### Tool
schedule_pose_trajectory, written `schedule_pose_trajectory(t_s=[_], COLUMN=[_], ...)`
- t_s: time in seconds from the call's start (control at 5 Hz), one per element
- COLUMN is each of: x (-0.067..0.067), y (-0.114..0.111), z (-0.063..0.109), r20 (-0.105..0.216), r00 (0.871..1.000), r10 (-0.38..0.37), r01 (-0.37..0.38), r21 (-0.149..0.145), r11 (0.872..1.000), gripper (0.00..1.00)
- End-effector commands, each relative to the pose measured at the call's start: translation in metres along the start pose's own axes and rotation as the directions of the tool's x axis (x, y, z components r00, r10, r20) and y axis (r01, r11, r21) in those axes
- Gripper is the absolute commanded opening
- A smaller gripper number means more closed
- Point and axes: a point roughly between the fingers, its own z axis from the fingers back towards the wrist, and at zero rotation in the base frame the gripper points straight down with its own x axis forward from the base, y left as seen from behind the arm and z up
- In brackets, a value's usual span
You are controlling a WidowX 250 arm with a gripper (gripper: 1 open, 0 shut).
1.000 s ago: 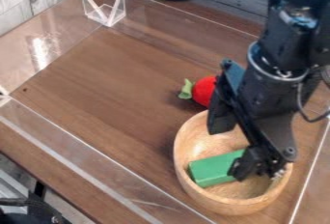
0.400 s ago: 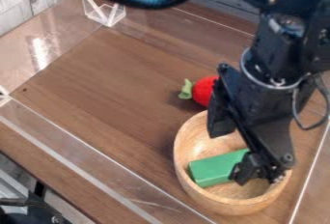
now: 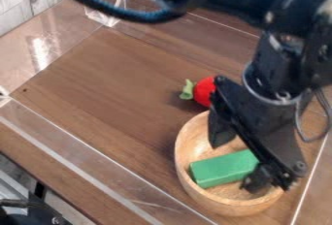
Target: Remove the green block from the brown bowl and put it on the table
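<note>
The green block point(image 3: 223, 169) lies flat inside the brown bowl point(image 3: 203, 192), toward its near-left side. The bowl sits at the right front of the dark wood table point(image 3: 116, 83). My gripper point(image 3: 254, 163) hangs over the bowl pointing down, its black fingers point(image 3: 277, 177) spread wide and open, with the block's right end reaching in between them. Nothing is held. The right part of the bowl is hidden behind the gripper.
A red ball with a green leaf point(image 3: 200, 91) rests on the table just behind the bowl, partly covered by the arm. Low clear acrylic walls point(image 3: 78, 161) edge the table. A clear folded stand point(image 3: 104, 8) sits at the back left.
The gripper has turned a little about its own axis and edged slightly right and down over the bowl. The block and bowl have not moved.
</note>
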Motion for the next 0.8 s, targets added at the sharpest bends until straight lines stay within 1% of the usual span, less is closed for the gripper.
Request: schedule_pose_trajectory(t_s=[0.0,0.2,0.4,0.6], x=[0.013,0.021,0.023,0.024], y=[0.0,0.002,0.003,0.007], z=[0.009,0.014,0.006,-0.002], r20=[0.039,0.052,0.06,0.059], r00=[0.998,0.993,0.996,0.997], r10=[0.059,0.106,0.066,0.043], r01=[-0.059,-0.106,-0.065,-0.042], r21=[0.004,0.003,-0.011,-0.017], r11=[0.998,0.994,0.998,0.999], gripper=[1.0,1.0,1.0,1.0])
